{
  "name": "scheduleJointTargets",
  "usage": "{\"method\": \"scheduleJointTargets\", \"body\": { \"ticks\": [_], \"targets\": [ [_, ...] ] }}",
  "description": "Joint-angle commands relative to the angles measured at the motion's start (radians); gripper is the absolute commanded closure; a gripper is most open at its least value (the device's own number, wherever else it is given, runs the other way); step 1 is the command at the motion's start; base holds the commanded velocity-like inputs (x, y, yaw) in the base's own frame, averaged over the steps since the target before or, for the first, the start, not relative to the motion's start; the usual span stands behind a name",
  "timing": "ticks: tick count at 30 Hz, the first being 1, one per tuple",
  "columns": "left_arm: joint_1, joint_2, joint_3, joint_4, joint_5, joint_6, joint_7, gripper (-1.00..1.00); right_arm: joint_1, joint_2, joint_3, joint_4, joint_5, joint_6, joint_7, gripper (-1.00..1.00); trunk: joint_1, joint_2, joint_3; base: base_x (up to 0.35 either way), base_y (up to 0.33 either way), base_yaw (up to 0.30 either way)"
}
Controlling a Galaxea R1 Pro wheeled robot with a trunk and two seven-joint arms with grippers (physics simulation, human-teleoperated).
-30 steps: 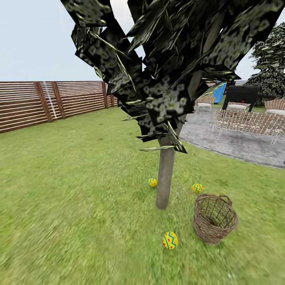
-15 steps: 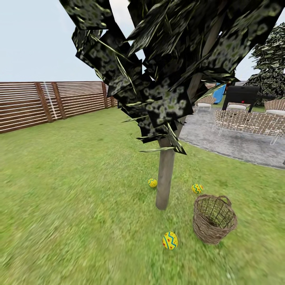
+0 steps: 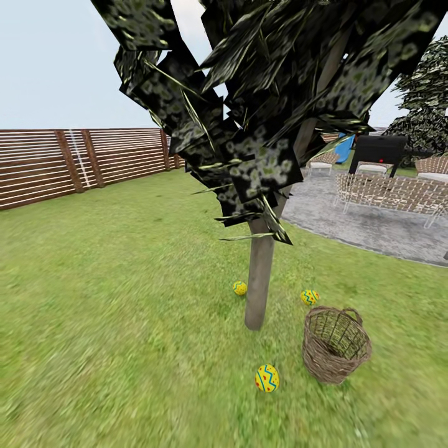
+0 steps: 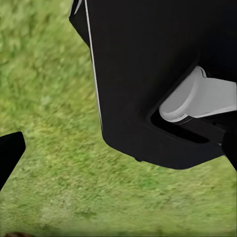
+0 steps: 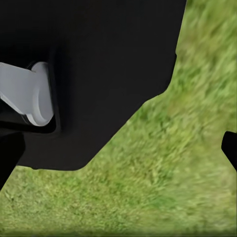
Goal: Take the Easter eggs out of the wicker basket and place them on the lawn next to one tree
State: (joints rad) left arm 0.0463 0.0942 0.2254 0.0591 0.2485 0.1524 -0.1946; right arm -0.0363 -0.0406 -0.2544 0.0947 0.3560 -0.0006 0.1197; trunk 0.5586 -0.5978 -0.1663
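Eggs, three in number, lie on the lawn (image 3: pixel 112 298) around the tree (image 3: pixel 260 280), all outside the basket (image 3: pixel 336 344). From my head view, the near egg (image 3: pixel 267 378) rests in front of the trunk with its long axis roughly upright and tipped slightly, blue zigzags and red dots facing me. The left egg (image 3: pixel 239 288) sits just beside the trunk on its left; the right egg (image 3: pixel 310 297) sits near the trunk on its right, just beyond the basket's far rim. These two are too small for me to tell their long axis.

The basket stands on the grass to the right of the trunk, leaning a little toward me so its mouth opens up and toward the camera; the part of the inside that I can see holds no egg. The trunk rises straight, then dark leaf cards fan out overhead. A slat fence (image 3: pixel 74 158) bounds the far left; grey paving (image 3: pixel 367 227), wicker chairs (image 3: pixel 386 190) and a black grill (image 3: pixel 379 149) lie far right.

The wrist views add dark robot bodywork against grass. A dark finger tip (image 4: pixel 9 153) shows at an edge of the left wrist view, and another finger tip (image 5: pixel 230 148) at an edge of the right. I cannot tell whether either gripper is wide or narrow. I read no writing anywhere.
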Motion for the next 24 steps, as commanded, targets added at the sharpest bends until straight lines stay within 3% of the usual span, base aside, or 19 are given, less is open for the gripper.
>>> {"method": "scheduleJointTargets", "body": {
  "ticks": [1,24],
  "targets": [
    [0.001,0.001,0.002,-0.002,0.011,0.006,-0.003,-1.00,-0.001,0.000,-0.009,0.001,0.008,-0.001,0.001,-1.00,-0.004,0.006,0.002,0.000,0.000,0.000],
    [0.003,-0.004,0.000,-0.007,0.008,-0.017,-0.003,-1.00,0.000,0.003,-0.009,-0.003,0.009,-0.007,0.001,-1.00,-0.092,0.167,0.087,0.000,0.000,0.000]
  ]
}}
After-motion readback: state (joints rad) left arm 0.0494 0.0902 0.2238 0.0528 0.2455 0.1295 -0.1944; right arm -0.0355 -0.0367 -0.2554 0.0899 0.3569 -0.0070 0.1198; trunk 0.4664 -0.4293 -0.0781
